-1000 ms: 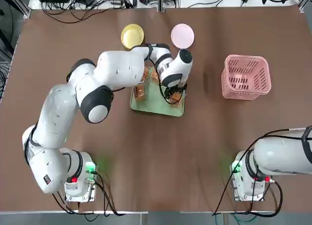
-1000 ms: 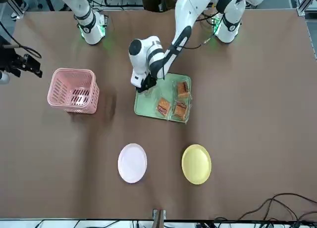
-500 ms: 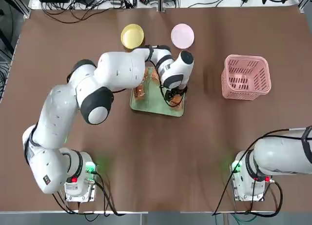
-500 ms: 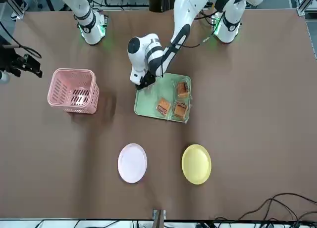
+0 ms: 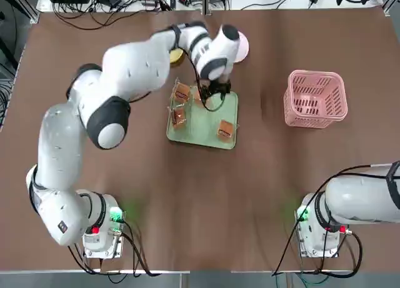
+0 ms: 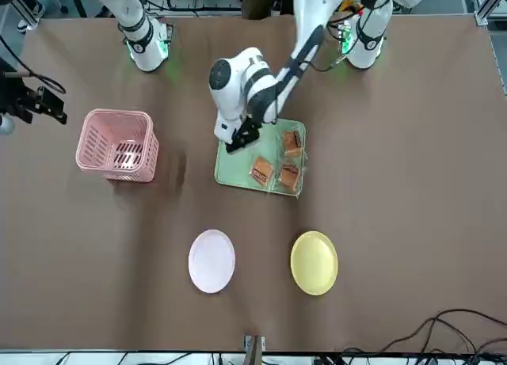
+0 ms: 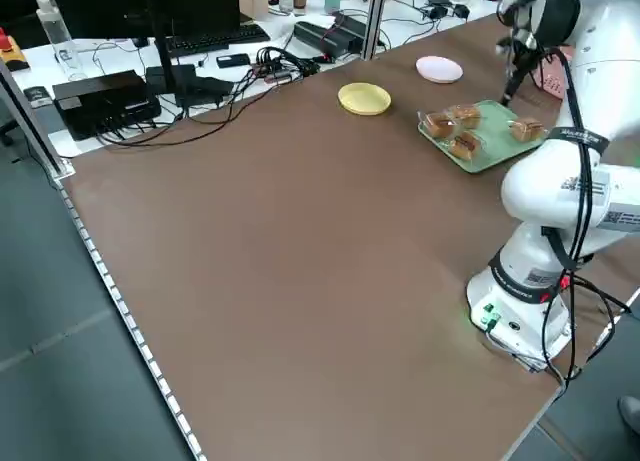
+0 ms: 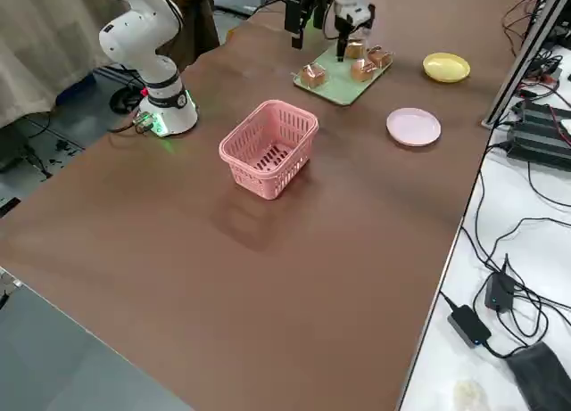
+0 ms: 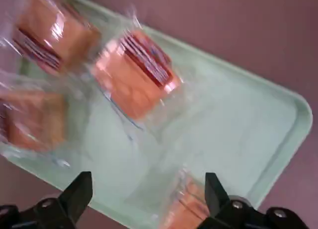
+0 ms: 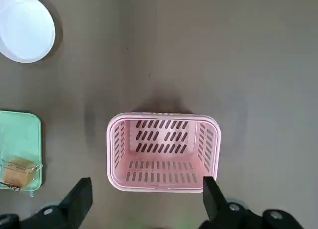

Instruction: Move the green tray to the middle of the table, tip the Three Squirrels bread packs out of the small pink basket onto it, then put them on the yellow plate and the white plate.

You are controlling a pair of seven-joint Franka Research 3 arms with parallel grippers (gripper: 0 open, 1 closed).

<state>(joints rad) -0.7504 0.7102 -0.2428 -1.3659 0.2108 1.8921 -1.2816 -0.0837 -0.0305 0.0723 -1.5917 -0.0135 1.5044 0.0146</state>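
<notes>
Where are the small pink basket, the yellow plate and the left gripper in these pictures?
Small pink basket (image 10: 164, 187): right wrist view, on its near rim.
Yellow plate (image 6: 314, 263): front view, on its middle.
Left gripper (image 9: 148, 194): left wrist view, midway between its fingertips.

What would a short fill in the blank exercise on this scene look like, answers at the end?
The basket is coloured ____.
The bread packs lie on the green ____.
The round plate beside the white plate is ____.
Over the tray, the left gripper has its fingers ____.

Missing words: pink; tray; yellow; open.
</notes>
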